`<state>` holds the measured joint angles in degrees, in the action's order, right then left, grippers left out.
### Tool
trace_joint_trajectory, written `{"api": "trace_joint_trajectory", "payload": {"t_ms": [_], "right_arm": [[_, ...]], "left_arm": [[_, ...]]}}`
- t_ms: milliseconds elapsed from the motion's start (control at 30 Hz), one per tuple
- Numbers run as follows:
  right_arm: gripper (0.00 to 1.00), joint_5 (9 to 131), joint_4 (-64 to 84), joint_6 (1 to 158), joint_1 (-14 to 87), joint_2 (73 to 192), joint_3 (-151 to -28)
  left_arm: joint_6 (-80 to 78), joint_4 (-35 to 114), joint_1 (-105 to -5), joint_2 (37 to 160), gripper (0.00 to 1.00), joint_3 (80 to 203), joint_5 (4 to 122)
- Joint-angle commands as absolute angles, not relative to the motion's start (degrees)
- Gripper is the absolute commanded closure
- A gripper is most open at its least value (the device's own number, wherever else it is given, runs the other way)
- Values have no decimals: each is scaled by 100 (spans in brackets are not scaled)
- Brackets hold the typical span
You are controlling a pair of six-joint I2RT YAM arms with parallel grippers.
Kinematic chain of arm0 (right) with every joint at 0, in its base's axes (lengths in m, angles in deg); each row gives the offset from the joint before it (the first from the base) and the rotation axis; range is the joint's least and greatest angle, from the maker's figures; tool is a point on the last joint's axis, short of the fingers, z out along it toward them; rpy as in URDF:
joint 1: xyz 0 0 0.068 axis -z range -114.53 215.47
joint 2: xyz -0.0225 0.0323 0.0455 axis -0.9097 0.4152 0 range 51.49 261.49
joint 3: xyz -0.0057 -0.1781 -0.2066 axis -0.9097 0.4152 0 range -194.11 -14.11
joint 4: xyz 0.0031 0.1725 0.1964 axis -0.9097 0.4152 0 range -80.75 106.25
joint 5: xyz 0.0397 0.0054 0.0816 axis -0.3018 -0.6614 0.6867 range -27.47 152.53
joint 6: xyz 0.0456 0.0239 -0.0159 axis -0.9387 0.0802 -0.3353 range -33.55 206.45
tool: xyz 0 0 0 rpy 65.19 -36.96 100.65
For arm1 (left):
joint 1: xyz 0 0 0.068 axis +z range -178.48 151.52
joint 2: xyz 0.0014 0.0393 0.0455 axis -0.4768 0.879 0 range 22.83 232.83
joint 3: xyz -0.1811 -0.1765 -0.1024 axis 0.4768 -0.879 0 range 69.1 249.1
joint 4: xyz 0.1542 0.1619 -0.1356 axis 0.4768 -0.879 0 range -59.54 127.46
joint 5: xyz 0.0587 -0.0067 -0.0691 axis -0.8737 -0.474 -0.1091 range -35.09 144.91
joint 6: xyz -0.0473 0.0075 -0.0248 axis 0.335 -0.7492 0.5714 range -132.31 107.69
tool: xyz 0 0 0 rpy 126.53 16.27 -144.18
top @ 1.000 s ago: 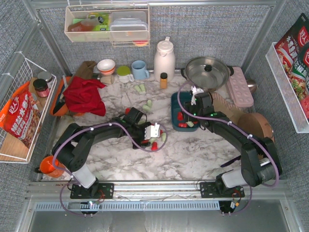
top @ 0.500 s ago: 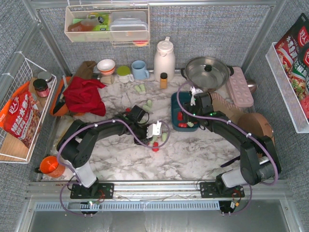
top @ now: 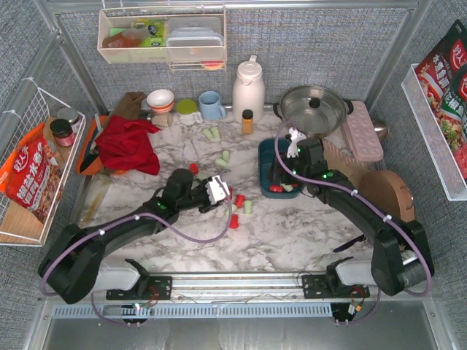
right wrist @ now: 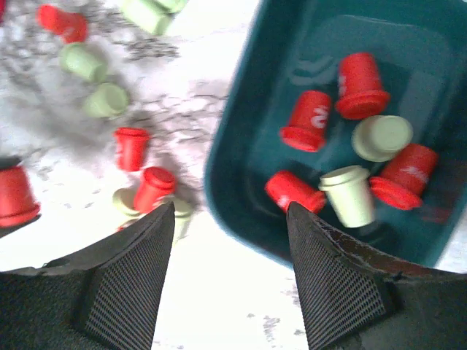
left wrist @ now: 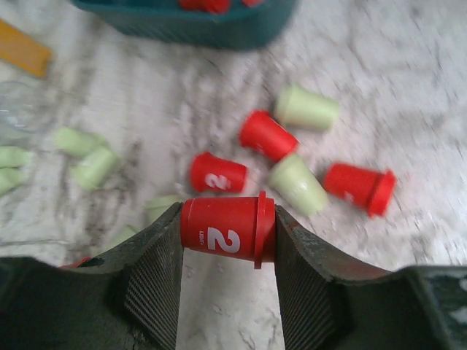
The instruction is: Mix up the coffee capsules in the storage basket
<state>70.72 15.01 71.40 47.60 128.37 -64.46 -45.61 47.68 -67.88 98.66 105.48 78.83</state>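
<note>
1. Grip, left: the left gripper [left wrist: 228, 219] was clamped on a red capsule [left wrist: 226, 237] marked "2". The capsule lay lengthwise, base on one pad and flanged mouth on the other, above the marble table [top: 292, 233] and well short of the basket.
2. Storage basket [right wrist: 244, 102]: it sat right of centre beneath the right arm. It held at least four red and two pale capsules, loosely mixed.
3. Grip, right: the right gripper [right wrist: 228, 211] had its jaws wide apart with nothing between them. It hovered over the basket's near-left rim.
4. Loose coffee capsules [left wrist: 298, 186]: red and pale green ones were scattered on the marble between the left gripper and the basket. More pale ones lay toward the back.
5. Hazard, slip: an end-to-end hold on a tapered cup looked insecure, so a jolt in transit could pivot the cup out of the pads.
6. Hazard, collision: the right gripper occupied the side of the basket from which the left arm would arrive, and the two could meet there.
7. Hazard, bounce: the basket wall looked low, so a release from height could send the capsule back onto the table.
8. Room: bare marble lay open toward the near edge. Behind the basket the steel pot [top: 314, 108] crowded it, and the pink tray [top: 363, 130] closed its right side.
</note>
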Motion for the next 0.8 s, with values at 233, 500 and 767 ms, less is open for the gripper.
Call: {"api": "trace_joint_trajectory", "payload": {"t_ms": [233, 500, 767], "right_arm": [[33, 7758, 1342, 6139, 3713, 12255, -6609], [33, 7538, 903, 5878, 3023, 12533, -6873], [36, 7642, 788, 5829, 2963, 13021, -7010]], "left_arm": [[-2796, 7932, -6840, 9755, 67, 10151, 7813], [-2803, 8020, -6971, 9929, 70, 10171, 8231], [-2873, 7958, -7040, 9929, 71, 10197, 8337]]}}
